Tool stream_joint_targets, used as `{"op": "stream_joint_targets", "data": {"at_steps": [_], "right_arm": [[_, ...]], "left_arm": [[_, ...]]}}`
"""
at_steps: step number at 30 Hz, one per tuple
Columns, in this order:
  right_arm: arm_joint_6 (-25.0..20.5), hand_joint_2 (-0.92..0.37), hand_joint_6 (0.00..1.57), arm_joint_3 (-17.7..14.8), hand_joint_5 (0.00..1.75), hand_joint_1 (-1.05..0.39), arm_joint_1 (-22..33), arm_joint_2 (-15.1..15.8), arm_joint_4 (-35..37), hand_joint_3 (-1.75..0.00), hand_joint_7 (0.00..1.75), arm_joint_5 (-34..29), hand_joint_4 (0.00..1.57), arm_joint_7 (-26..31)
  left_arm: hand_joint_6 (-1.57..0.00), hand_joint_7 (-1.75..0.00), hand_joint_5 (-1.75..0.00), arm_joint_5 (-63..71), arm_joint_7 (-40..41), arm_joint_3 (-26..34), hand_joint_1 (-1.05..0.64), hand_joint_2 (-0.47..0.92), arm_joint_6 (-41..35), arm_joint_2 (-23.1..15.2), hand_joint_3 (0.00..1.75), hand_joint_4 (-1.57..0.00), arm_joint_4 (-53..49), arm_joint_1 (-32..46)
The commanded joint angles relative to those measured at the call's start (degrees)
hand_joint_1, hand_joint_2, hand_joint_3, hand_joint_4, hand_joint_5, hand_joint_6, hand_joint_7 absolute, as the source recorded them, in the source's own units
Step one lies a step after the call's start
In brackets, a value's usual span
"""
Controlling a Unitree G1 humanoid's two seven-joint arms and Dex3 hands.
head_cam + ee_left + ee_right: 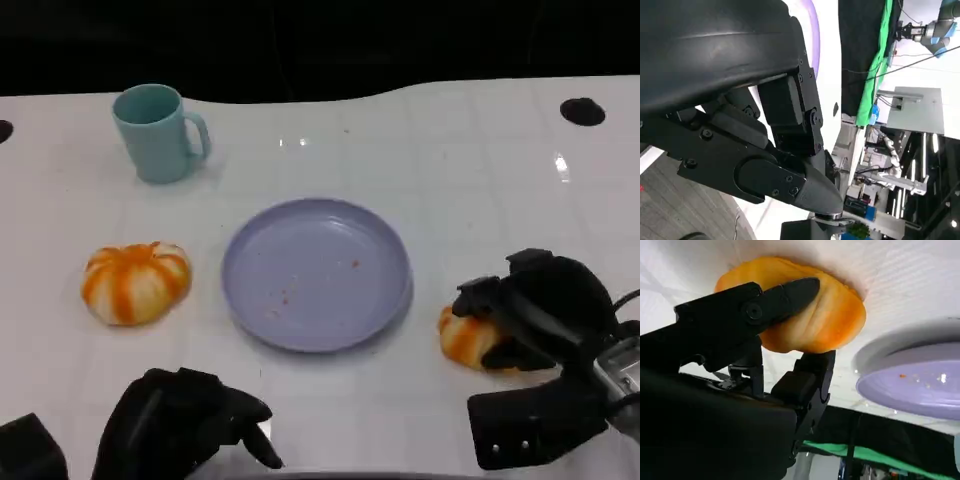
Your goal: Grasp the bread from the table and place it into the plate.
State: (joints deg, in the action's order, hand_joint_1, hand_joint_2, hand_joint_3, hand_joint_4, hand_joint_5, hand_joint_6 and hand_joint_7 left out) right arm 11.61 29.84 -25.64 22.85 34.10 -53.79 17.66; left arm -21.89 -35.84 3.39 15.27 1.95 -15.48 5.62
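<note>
as the right hand (790,340) pinches the bread (830,315) at its sides, it looks soft and light. squeezing gently seems wise. the left hand (185,420) is curled, holding nothing.

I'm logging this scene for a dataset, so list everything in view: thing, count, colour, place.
bread: two, orange with pale stripes; one right of the plate, in the right hand's fingers, the other bread left of the plate, free.
plate: one, lavender, middle of the table, a few crumbs on it.
mug: one, teal, upright, far left behind the plate.
table: one, white, with dark round holes at the far edges.
left hand: one, black, near edge, fingers curled, holding nothing.
right hand: one, black, fingers around the right-side bread.
</note>
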Motion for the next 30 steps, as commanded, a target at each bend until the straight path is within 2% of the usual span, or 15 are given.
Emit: {"op": "stream_joint_targets", "data": {"at_steps": [1,4,8,11,19,23,27,30], "right_arm": [[1.51,-0.73,0.74,-0.02,1.75,-0.22,-1.53,-0.27,4.55,-0.45,1.59,0.54,0.9,4.94],[2.87,-0.57,0.71,-0.18,1.75,-0.21,-2.1,-0.59,6.26,-0.74,1.65,1.19,0.89,7.1],[4.69,-0.48,0.7,-0.71,1.75,-0.18,-2.45,-0.7,7.07,-0.87,1.68,2.3,0.88,9.83],[6.3,-0.4,0.73,-1.67,1.75,-0.17,-2.68,-0.78,7.0,-1.05,1.67,3.8,0.89,11.1],[9.37,-0.28,0.78,-4.63,1.75,-0.11,-3.13,-0.54,3.71,-1.27,1.69,6.37,0.96,14.7],[11.15,-0.32,0.75,-6.46,1.75,-0.13,-3.51,-0.51,-0.21,-1.31,1.73,8.67,0.97,13.28],[11.9,-0.33,0.75,-7.45,1.75,-0.16,-4.19,-1.75,-4.52,-1.31,1.74,10.32,1.0,11.93],[11.73,-0.28,0.76,-7.43,1.75,-0.16,-5.11,-3.76,-6.19,-1.42,1.75,10.92,1.02,10.5]], "left_arm": [[-1.56,0.0,-0.87,1.04,0.94,-0.01,-0.93,0.87,0.34,-0.8,0.0,-1.26,0.87,0.52],[-1.57,0.0,-0.88,0.87,0.97,0.1,-0.94,0.87,-0.19,-0.6,0.0,-1.26,1.16,0.6],[-1.57,0.0,-0.88,0.73,0.98,0.17,-0.93,0.86,-0.34,-0.5,0.0,-1.26,1.02,0.54],[-1.57,-0.01,-0.88,1.4,1.1,0.17,-0.94,0.87,0.62,-0.58,0.0,-1.26,0.52,0.41],[-1.56,0.0,-0.88,0.47,0.92,0.08,-0.93,0.86,-0.87,-0.57,0.0,-1.26,1.37,0.7],[-1.56,0.0,-0.88,0.55,0.66,0.12,-0.93,0.86,-0.3,-0.57,0.0,-1.26,0.93,0.54],[-1.57,0.0,-0.88,1.13,0.95,0.06,-0.93,0.87,0.12,-0.66,0.0,-1.26,0.7,0.51],[-1.57,-0.01,-0.88,0.95,0.94,0.02,-0.94,0.87,-0.3,-0.61,0.0,-1.26,0.78,0.54]]}}
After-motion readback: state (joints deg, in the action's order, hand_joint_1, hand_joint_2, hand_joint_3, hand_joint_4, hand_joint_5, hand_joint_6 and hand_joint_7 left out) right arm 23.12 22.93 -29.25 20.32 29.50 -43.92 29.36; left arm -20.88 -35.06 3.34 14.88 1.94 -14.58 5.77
